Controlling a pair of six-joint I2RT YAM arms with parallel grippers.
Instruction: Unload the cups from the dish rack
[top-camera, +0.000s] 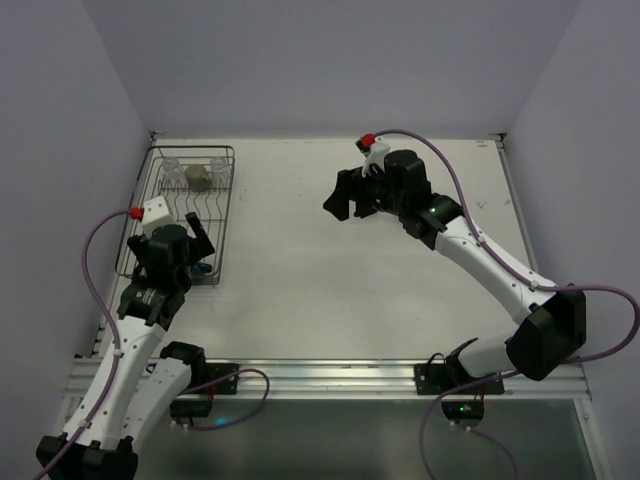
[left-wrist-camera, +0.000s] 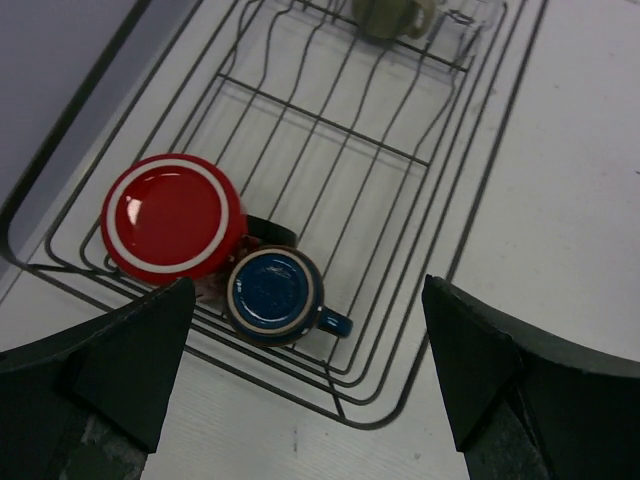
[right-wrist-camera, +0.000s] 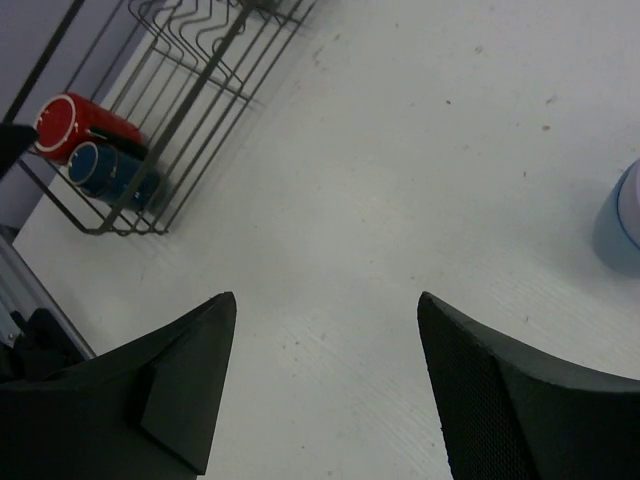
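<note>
White table. Dish rack at ten o'clock, with red mug and dark blue cup upside down at its six o'clock end. Left pincer and right pincer spread wide, empty. Likely hard, slippery, breakable; best pinched across the sides.

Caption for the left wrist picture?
Open left gripper over a red mug and dark blue cup, side by side in the dish rack.
</note>
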